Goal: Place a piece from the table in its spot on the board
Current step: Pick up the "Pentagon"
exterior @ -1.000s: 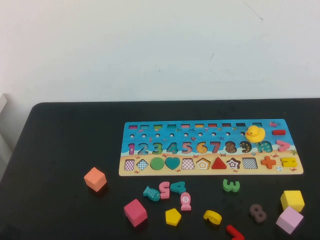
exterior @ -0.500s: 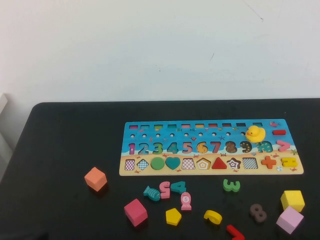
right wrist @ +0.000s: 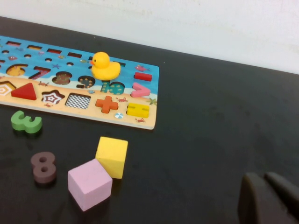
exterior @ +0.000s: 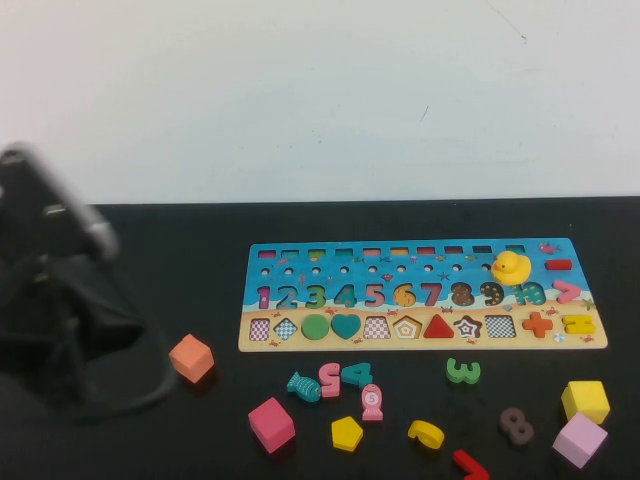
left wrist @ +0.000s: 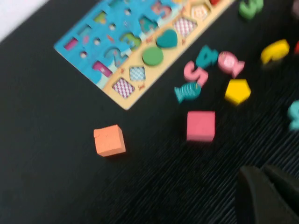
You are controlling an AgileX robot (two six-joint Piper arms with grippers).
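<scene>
While the yellow pentagon (exterior: 346,433) lies on the table (exterior: 150,440) below the board (exterior: 420,297), left gripper (left wrist: 268,175), shut and empty, is nearer; right gripper (right wrist: 268,179) looks shut too.

Blurred left arm (exterior: 60,300) at the frame edge; red number piece (exterior: 468,466) cut off
</scene>
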